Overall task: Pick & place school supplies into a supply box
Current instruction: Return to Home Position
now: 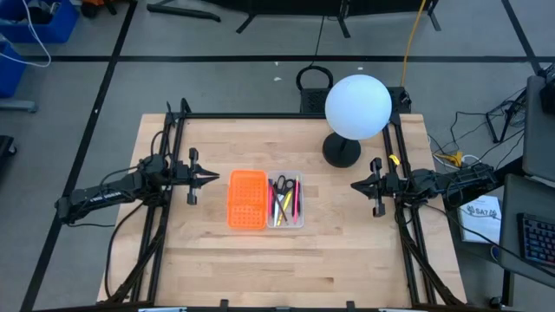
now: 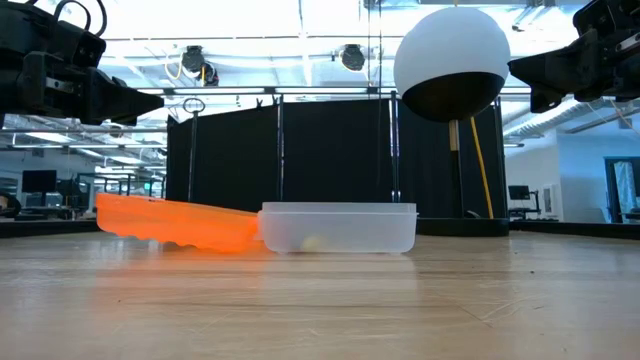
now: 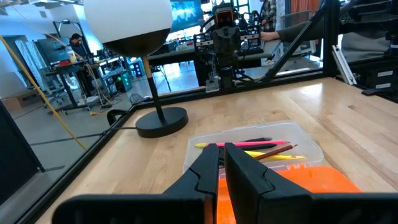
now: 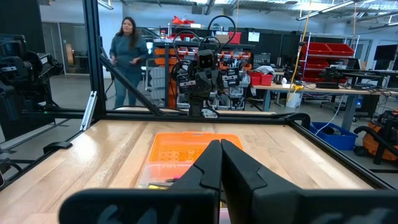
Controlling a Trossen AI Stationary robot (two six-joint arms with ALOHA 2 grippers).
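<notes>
Bare wooden table up front in the low view, spread wide beneath both sets of jaws. Hanging above it at either side, well clear of the wood: left gripper and right gripper, tips aimed at each other across the middle. Jaws of both clenched to a point, grasping nothing.

Off to one side of the right jaws and near them, white globe lamp on a round black base.

Just ahead of the left jaws, orange perforated panel, lying between them and the supply box and touching its long side. Seemingly tilted in the low view, with the edge away from the box raised.

Supply box about midway between the two pairs of jaws, apart from both, flat on the table, walls clear. Inside it, black-handled scissors at the end nearer the lamp. Alongside, laid lengthwise and close together: pink pencil, yellow pencil, brown pencil and black pen.

Far past the left jaws, seen from the right wrist, a person standing in the room beyond the table frame.
</notes>
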